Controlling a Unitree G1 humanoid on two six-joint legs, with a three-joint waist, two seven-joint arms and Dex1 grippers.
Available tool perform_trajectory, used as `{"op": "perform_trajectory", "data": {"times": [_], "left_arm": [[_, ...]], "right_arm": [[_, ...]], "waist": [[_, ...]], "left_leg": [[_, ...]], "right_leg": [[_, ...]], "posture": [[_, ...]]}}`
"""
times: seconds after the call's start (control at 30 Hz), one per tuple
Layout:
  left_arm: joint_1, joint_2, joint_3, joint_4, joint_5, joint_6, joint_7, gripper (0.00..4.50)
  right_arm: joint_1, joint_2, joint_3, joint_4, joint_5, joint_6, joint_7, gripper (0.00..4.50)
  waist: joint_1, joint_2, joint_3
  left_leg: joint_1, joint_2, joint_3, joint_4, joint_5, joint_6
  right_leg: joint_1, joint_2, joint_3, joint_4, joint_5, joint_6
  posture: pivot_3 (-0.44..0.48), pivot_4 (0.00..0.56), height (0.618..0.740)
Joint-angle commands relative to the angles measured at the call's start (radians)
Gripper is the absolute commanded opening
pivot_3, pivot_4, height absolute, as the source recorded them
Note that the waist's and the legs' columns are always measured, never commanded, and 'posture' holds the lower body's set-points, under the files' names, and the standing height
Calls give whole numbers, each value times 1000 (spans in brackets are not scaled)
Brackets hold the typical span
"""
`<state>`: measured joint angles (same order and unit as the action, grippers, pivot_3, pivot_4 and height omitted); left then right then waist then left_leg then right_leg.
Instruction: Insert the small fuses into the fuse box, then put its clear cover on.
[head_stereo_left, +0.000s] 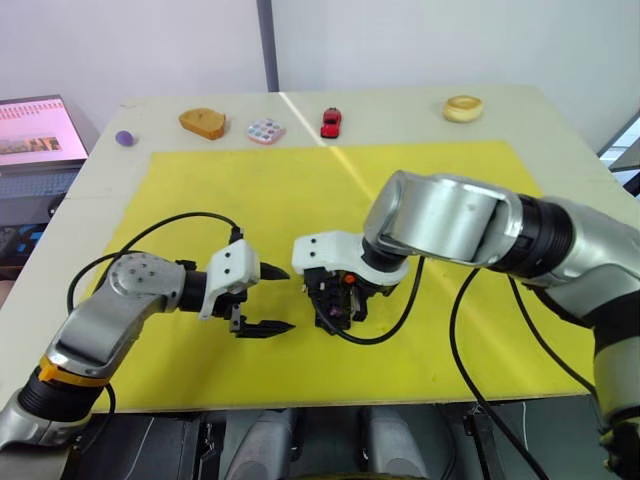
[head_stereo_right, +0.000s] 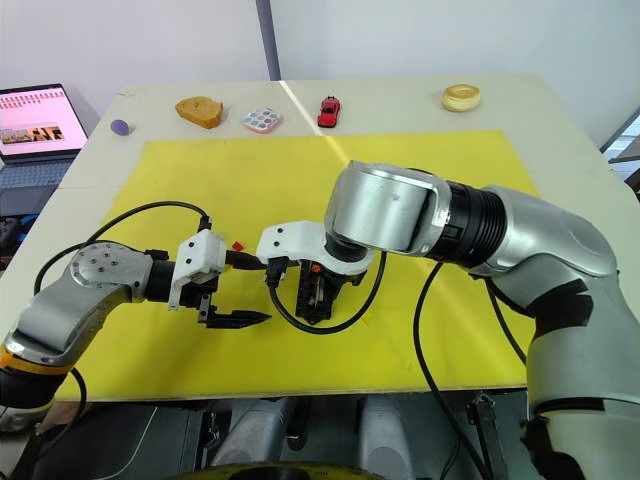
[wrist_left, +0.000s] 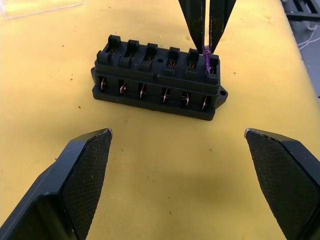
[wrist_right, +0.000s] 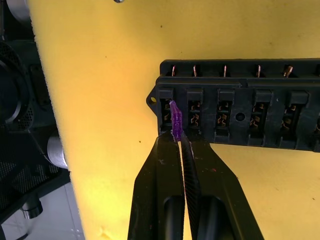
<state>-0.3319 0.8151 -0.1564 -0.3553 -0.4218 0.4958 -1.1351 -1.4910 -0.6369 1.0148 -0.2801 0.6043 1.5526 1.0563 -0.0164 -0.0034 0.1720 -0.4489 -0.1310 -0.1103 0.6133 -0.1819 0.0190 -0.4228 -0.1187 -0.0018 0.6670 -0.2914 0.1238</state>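
**Purple fuse poised at the end slot**

While the right gripper (wrist_right: 179, 140) pinches a purple blade fuse (wrist_right: 175, 120) between its closed fingertips, it holds the fuse upright over the end slot of the black fuse box (wrist_left: 157, 80), so the blades can go straight down into the contacts. The fuse tip looks to be at the slot mouth; whether it is partly seated I cannot tell. Gripping by the fuse's upper edge leaves the blades free, which is likely why the hold is so high and narrow.

The left gripper (wrist_left: 190, 185) hovers just beside the box with its fingers spread wide, clamped on nothing, probably placed to steady the box if it shifts under the push. The box sits on the yellow mat (head_stereo_left: 330, 180), its other visible slots empty.

A corner of the clear cover (wrist_left: 40, 7) lies on the mat beyond the box, apart from it, waiting for the last step.
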Motion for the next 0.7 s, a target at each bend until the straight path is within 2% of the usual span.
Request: {"op": "perform_trajectory", "data": {"times": [0.03,0.7], "left_arm": [[-28,-6,5,-1,8,-11,1,4456],[-18,-12,14,-5,9,-1,16,4456]], "right_arm": [[-55,-12,-1,-23,-3,-27,26,0],[-50,4,34,-22,-24,-41,29,0]], "waist": [[0,0,0],[-1,0,0]], "left_leg": [[0,0,0,0,0,0],[0,0,0,0,0,0]], "right_leg": [[0,0,0,0,0,0],[0,0,0,1,0,0]], "posture": [[0,150,740],[0,150,740]]}}
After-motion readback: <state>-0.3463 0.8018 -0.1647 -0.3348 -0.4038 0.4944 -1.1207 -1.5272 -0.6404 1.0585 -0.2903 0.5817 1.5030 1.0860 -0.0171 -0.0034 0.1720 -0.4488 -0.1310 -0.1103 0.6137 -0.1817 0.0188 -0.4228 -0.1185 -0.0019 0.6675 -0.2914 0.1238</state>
